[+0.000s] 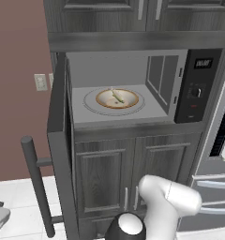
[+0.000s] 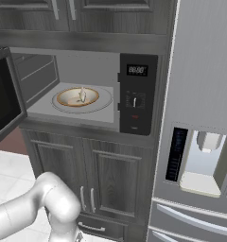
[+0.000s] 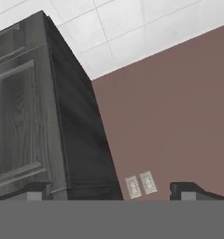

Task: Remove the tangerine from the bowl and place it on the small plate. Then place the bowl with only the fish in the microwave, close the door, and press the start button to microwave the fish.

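The cabinets (image 1: 107, 173) looked like dark matt wood grain; the fridge (image 2: 200, 71) brushed grey metal; the door (image 2: 4, 101) held glossy dark glass; the bowl (image 1: 117, 98) looked glazed.

The bowl (image 1: 117, 99) is tan with a golden-brown rim, on a white turntable (image 1: 92, 106). The microwave (image 2: 137, 94) is dark grey and black. The cabinets (image 2: 102, 177) show grey wood grain; the wall (image 3: 179, 107) is brownish mauve.

Flat, even rendered light with no visible source and no glare. The microwave (image 1: 133, 84) cavity is lit pale grey; the bowl (image 1: 117, 98) casts barely any shadow on the turntable (image 1: 92, 104). The cabinet side (image 3: 81, 121) in the hand view is darkly shaded. All pictures are soft and low-resolution, edges undistorted.
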